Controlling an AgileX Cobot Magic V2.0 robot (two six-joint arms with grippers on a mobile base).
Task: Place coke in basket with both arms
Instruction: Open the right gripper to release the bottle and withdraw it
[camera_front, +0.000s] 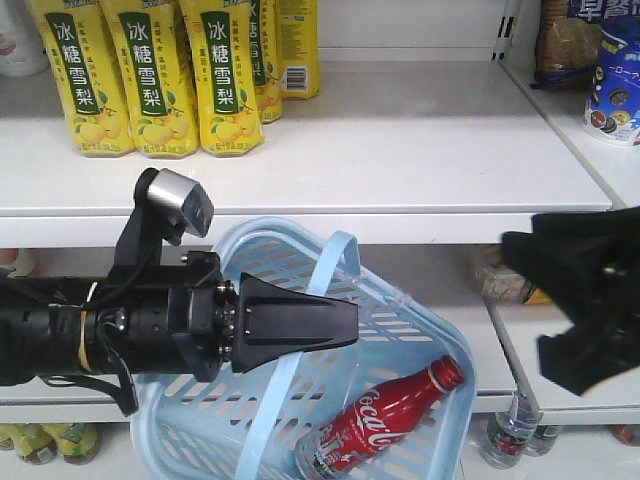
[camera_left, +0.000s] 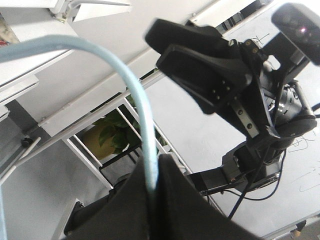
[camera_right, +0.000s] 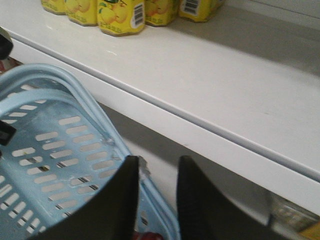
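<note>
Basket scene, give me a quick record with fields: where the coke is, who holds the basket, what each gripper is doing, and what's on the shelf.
coke: lying on its side inside the basket, red cap toward the right
basket: light blue, hanging by its handle in front of the shelf
left gripper: shut on the handle
right gripper: open, empty, to the right of the basket
upper shelf: yellow pear-drink bottles at the back left

White shelf (camera_front: 400, 150) carries yellow drink bottles (camera_front: 160, 80) standing along its back left
</note>
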